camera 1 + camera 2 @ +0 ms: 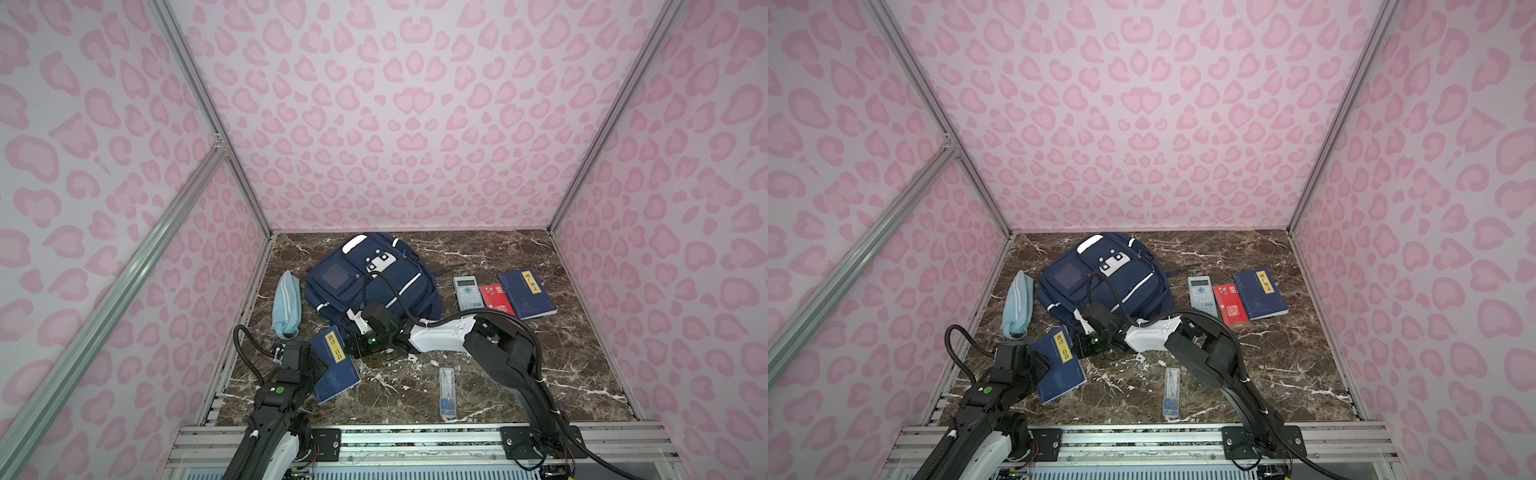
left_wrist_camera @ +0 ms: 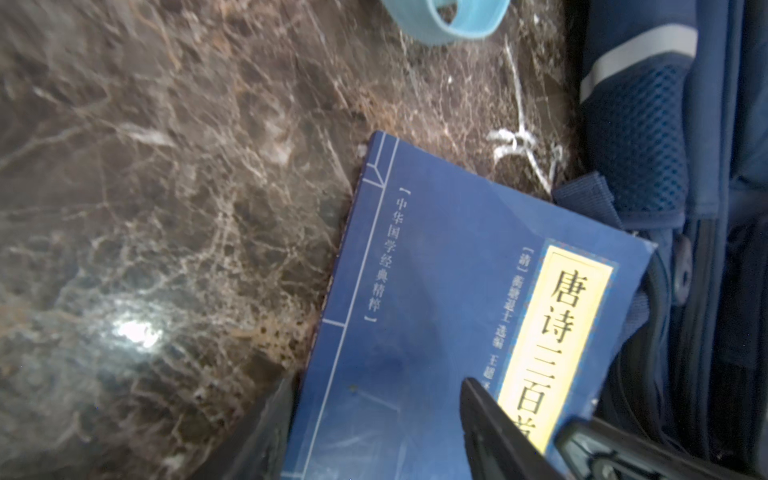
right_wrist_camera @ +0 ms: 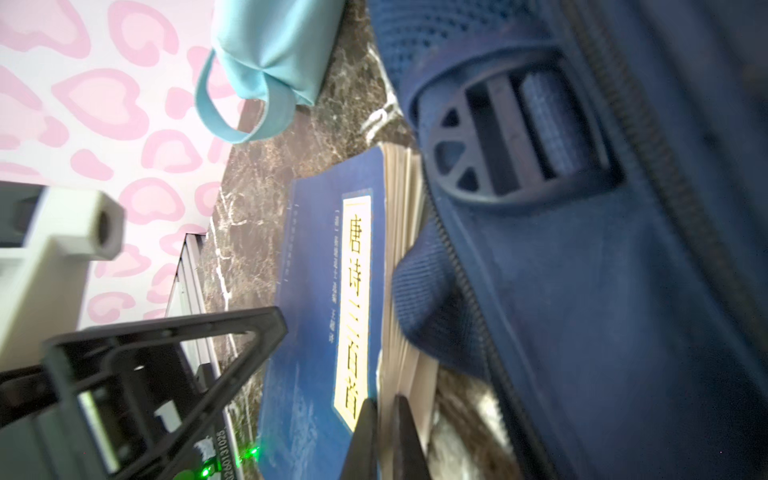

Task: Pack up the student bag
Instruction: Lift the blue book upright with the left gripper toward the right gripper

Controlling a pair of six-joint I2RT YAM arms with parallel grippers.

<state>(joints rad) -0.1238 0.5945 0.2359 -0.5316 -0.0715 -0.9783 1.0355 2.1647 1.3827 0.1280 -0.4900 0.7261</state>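
Observation:
The student bag (image 1: pixel 374 274) (image 1: pixel 1113 282), navy with white stripes, lies flat at the back middle of the marble table; its mesh side and buckle fill the wrist views (image 2: pixel 644 124) (image 3: pixel 602 291). A thick blue book (image 1: pixel 338 374) (image 1: pixel 1059 374) with a yellow title label lies against the bag's near edge. My left gripper (image 2: pixel 378 380) (image 1: pixel 320 361) has the book's spine side between its jaws, one finger over the cover, the other at the edge below. My right gripper (image 3: pixel 384 405) (image 1: pixel 352 345) is shut on the cover at the book's page edge (image 3: pixel 399 249).
A light-blue pencil pouch (image 1: pixel 286 305) lies left of the bag. A calculator (image 1: pixel 468 293), a red booklet (image 1: pixel 496 301) and a second blue book (image 1: pixel 528 293) lie to the right. A clear plastic case (image 1: pixel 447 392) sits near the front rail (image 1: pixel 415 436).

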